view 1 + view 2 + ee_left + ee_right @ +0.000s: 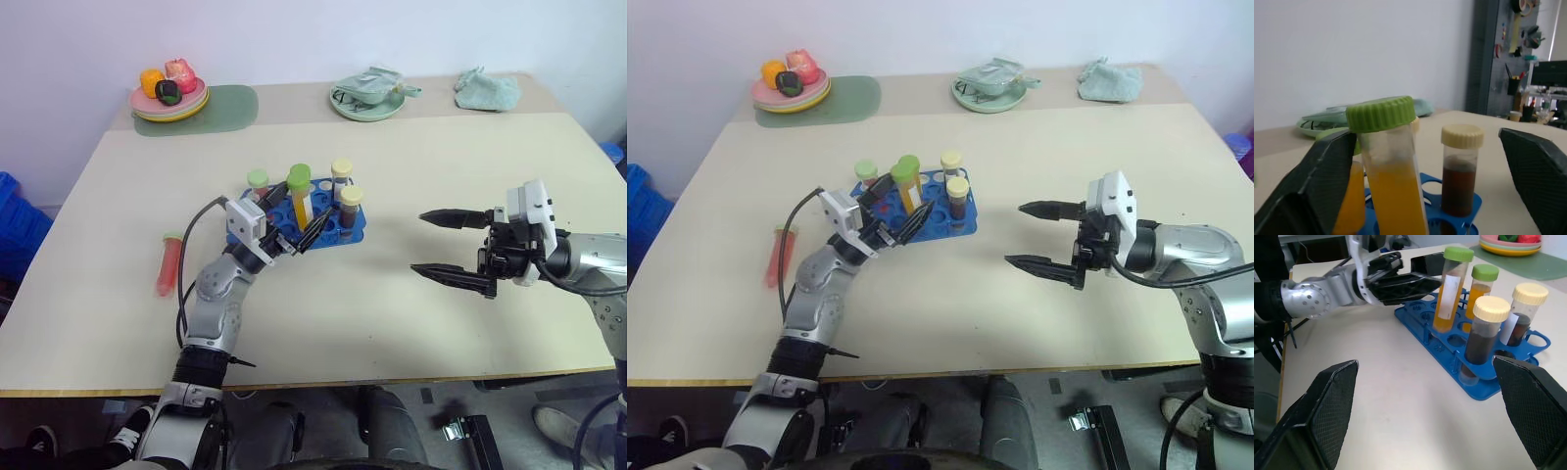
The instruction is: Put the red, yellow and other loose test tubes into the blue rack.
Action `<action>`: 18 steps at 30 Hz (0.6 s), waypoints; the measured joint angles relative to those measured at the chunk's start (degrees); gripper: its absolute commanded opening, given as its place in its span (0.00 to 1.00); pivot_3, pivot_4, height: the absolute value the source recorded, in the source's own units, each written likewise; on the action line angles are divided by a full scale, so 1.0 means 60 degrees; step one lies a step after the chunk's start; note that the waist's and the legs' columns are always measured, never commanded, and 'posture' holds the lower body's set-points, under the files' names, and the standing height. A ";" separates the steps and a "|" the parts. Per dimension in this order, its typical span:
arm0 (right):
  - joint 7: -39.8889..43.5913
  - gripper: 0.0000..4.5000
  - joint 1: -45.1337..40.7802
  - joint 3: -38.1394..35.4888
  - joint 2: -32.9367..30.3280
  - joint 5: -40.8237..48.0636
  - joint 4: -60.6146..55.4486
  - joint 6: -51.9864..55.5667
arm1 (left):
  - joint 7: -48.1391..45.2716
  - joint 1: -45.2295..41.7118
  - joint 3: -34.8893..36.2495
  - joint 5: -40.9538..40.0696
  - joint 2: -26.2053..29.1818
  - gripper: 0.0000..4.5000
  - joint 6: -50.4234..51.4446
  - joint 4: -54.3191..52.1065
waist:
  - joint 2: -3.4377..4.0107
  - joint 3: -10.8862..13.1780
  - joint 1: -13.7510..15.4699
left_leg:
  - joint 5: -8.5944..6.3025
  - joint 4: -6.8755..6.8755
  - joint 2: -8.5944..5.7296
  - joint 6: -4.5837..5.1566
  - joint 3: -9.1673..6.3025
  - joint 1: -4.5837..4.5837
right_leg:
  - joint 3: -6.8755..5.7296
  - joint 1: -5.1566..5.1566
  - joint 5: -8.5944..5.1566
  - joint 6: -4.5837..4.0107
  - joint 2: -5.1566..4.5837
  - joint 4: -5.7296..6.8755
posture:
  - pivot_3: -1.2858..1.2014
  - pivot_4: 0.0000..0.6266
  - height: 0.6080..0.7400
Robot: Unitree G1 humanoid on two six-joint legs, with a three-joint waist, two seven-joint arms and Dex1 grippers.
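Five capped tubes (one of them red-filled with a green cap, at the far-left end) stand upright in the blue rack [345,227], which sits on the beige table [392,304] a little left of centre

- Yellow-orange tube with green cap and white label [300,201]: in a near-left hole of the rack. It stands between the two fingers of the left gripper [297,217], whose jaws are spread apart; in the left wrist view [1392,171] one finger [1322,176] lies close against its side and the other stands well clear. Whether that near finger touches it cannot be told.
- Second orange-filled tube with green cap [1478,289]: just behind the first, near the middle of the rack's far side.
- Dark brown tube with cream cap [350,208]: at the near-right corner of the rack, outside the left jaws.
- Another cream-capped tube [341,178]: at the far-right corner of the rack.
- Red-filled tube [168,264]: lying flat on the table, well left of the rack and left of the left arm, apart from both grippers.
- Right gripper [453,247]: hovering above the table, well right of the rack, pointing left toward it, jaws spread wide with nothing between them.
- Far edge of the table: a stack of plates with toy food [168,96] on a green mat [220,106] at left, a green dish [366,96] at centre, a crumpled green cloth [487,90] at right
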 measured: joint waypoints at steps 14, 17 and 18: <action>-0.0085 1.00 -0.0654 0.0413 0.0322 -0.0193 0.0233 -0.0094 | 0.0762 0.0808 0.0084 0.0367 0.0620 0.99 0.0943 -0.1851 | 0.0000 0.0000 0.0004 | 0.0000 0.0000 0.0000 0.0000 -0.0001 0.0002 | 0.0000 0.0002 0.0000 0.0000 0.0000 0.0000 | 0.52 0.24 1.00; -0.0021 1.00 -0.0653 0.0413 0.0321 -0.0224 0.0243 -0.0095 | 0.1208 0.0787 0.0172 0.0794 0.0826 0.99 0.0934 -0.1852 | 0.0000 0.0000 0.0002 | 0.0000 0.0000 0.0000 0.0000 0.0000 0.0001 | 0.0000 0.0001 0.0000 0.0000 0.0000 0.0000 | 0.52 0.24 1.00; 0.0003 1.00 -0.0653 0.0413 0.0321 -0.0239 0.0248 -0.0095 | 0.1330 0.0779 0.0217 0.0866 0.1031 0.99 0.1080 -0.1926 | 0.0000 0.0000 0.0002 | 0.0000 0.0000 0.0000 0.0000 -0.0001 0.0001 | 0.0000 0.0001 0.0000 0.0000 0.0000 0.0001 | 0.52 0.24 1.00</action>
